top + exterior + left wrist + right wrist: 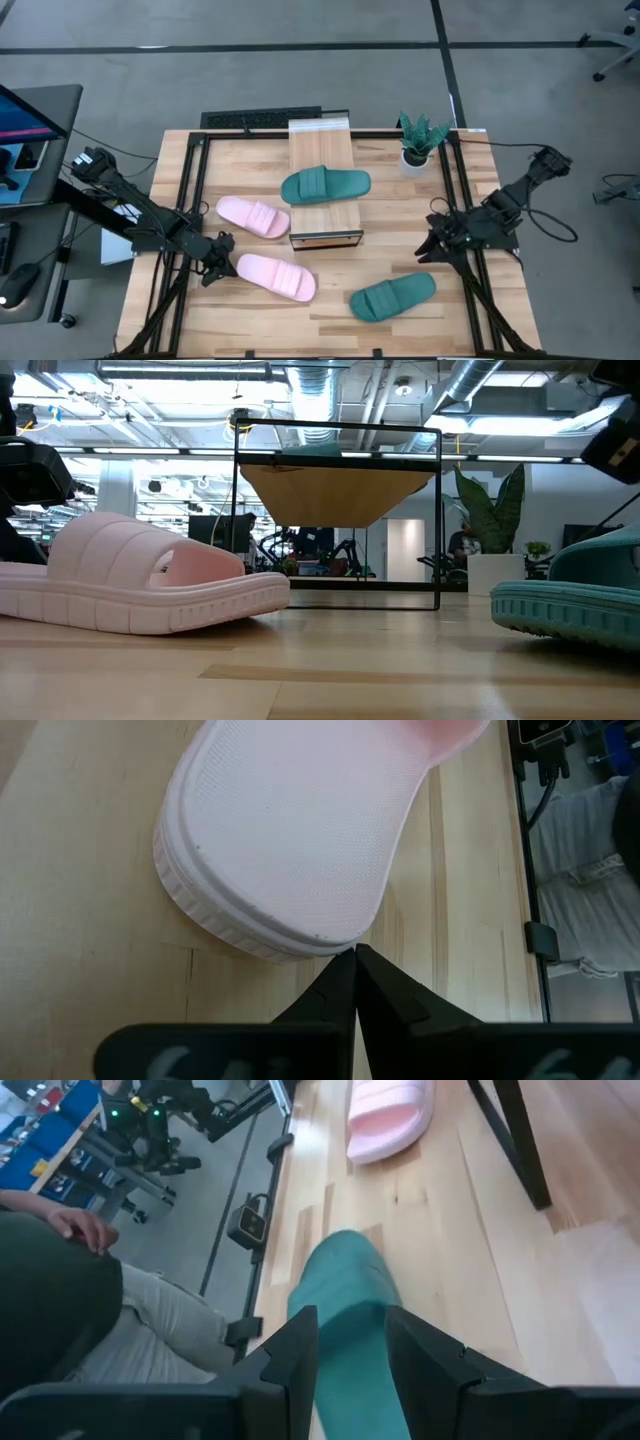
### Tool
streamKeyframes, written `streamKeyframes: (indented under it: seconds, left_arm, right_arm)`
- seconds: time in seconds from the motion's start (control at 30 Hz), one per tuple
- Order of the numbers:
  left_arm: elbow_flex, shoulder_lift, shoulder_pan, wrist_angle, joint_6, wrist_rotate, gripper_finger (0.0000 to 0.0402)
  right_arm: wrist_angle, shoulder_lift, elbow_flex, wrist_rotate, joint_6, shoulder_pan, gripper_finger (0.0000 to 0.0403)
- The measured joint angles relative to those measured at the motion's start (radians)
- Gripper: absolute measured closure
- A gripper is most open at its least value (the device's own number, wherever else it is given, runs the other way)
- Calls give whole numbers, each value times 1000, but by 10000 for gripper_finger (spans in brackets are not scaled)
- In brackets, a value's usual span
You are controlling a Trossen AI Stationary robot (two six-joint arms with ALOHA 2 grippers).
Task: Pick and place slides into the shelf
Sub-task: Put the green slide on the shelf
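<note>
The shelf [325,190] stands mid-table with one teal slide [325,185] lying across its plank top. Two pink slides rest sole-down on the table: one [253,216] left of the shelf, one [276,276] nearer the front. A second teal slide [393,296] lies at the front right. My left gripper [218,260] is shut, low at the left end of the nearer pink slide [300,830]. My right gripper [432,245] is open, raised above the table. The teal slide [345,1310] shows beyond its fingers, untouched. My left gripper [355,955] has its shut fingertips right at the sole rim [320,942] of the nearer pink slide's end, slanting down from the table's left. I cannot tell whether they touch it. The slide lies flat on the table.
A potted plant [420,145] stands at the far right, beside the shelf. A keyboard [260,120] lies at the far edge. Black frame rails [195,200] run along both table sides. A seated person [60,1290] shows beyond the near edge. Bare wood lies in front of the shelf.
</note>
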State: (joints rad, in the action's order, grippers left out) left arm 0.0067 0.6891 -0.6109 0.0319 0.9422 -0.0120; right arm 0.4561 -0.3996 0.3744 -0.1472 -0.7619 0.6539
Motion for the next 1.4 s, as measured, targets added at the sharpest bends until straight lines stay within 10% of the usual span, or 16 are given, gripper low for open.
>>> streamKeyframes:
  seconds: [0.8,1.4]
  left_arm:
    - [0,0,0,0,0,0,401]
    - [0,0,0,0,0,0,401]
  right_arm:
    - [-449,167,-301,-81,-261,90,290]
    - [-772,-100,-300,-307,-382,240,290]
